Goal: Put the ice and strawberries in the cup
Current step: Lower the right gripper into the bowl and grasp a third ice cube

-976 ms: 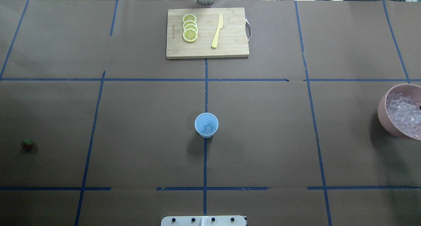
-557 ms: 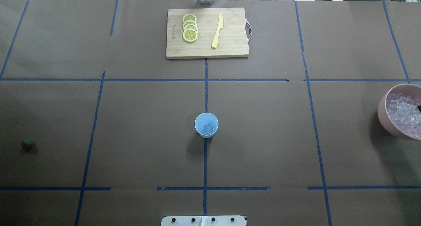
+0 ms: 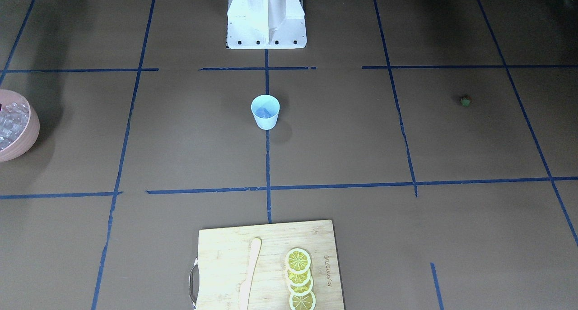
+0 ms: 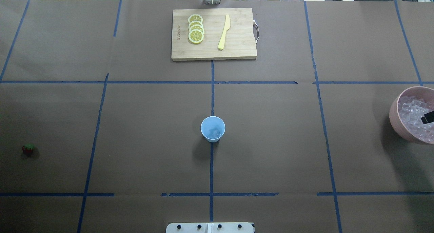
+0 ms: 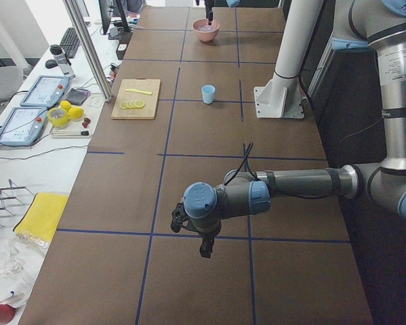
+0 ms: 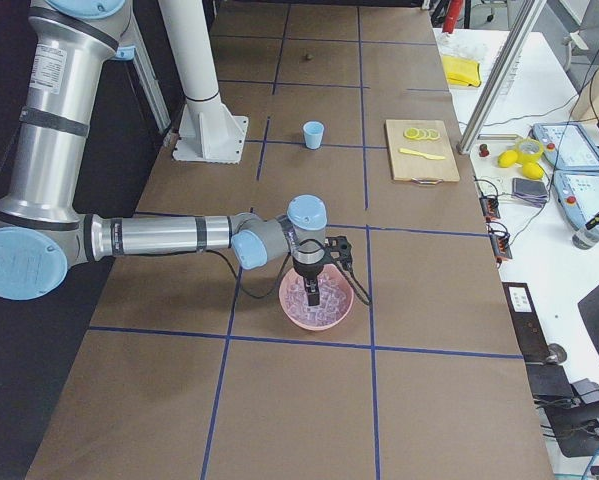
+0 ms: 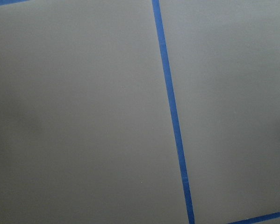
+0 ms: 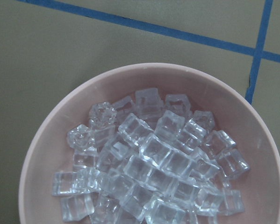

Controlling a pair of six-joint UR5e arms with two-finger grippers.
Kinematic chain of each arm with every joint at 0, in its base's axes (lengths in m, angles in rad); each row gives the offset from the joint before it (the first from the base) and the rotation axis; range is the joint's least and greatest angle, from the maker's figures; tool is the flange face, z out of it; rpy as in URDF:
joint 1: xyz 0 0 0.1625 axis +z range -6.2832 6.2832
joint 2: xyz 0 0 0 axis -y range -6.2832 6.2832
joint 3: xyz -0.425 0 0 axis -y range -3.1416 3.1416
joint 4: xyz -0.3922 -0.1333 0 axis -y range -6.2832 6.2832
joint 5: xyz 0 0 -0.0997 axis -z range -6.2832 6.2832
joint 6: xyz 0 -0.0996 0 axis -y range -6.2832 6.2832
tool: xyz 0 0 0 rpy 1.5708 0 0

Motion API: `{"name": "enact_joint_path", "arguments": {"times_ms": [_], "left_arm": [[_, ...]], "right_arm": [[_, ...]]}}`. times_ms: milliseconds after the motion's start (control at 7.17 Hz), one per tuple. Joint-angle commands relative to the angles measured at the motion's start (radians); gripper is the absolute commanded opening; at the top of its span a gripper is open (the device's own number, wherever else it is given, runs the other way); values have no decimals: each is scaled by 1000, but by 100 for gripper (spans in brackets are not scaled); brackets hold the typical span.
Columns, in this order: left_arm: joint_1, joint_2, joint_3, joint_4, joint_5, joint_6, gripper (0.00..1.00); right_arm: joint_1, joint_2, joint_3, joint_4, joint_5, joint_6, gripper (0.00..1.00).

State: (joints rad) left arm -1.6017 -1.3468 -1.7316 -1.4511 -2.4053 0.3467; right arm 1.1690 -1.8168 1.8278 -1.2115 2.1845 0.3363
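The light-blue cup (image 4: 212, 128) stands upright at the table's middle with at least one ice cube (image 4: 216, 134) inside; it also shows in the front view (image 3: 265, 111). The tiny red strawberry (image 4: 28, 149) lies far left on the table. Several ice cubes (image 8: 154, 163) fill the pink bowl (image 4: 393, 114) at the right edge. My right gripper (image 6: 312, 292) hangs in the bowl over the ice; one dark fingertip (image 4: 428, 117) shows overhead, and it is open. My left gripper (image 5: 206, 249) hovers above bare table far left; it is open.
A wooden cutting board (image 4: 240, 39) at the far middle carries lemon slices (image 4: 196, 28) and a yellow knife (image 4: 223, 32). The robot's white base (image 3: 266, 16) stands at the near edge. Blue tape lines cross the brown table.
The right gripper's dark fingertip has come further into the overhead view over the bowl's ice. The cup, strawberry and board have not moved.
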Motion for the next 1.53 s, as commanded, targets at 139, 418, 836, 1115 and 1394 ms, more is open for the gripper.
{"name": "enact_joint_path", "arguments": {"times_ms": [139, 418, 836, 1115, 1394], "left_arm": [[0, 0, 1, 0, 0, 0, 100], [0, 0, 1, 0, 0, 0, 100], [0, 0, 0, 0, 0, 0, 100], [-1, 0, -3, 0, 0, 0, 100], [-1, 0, -5, -2, 0, 0, 100]], "right_arm": [[-21, 1, -7, 0, -22, 7, 94], [-34, 5, -18, 0, -29, 7, 94], [-38, 10, -36, 0, -29, 6, 90], [-40, 11, -45, 0, -29, 6, 86], [-38, 11, -58, -2, -26, 6, 82]]}}
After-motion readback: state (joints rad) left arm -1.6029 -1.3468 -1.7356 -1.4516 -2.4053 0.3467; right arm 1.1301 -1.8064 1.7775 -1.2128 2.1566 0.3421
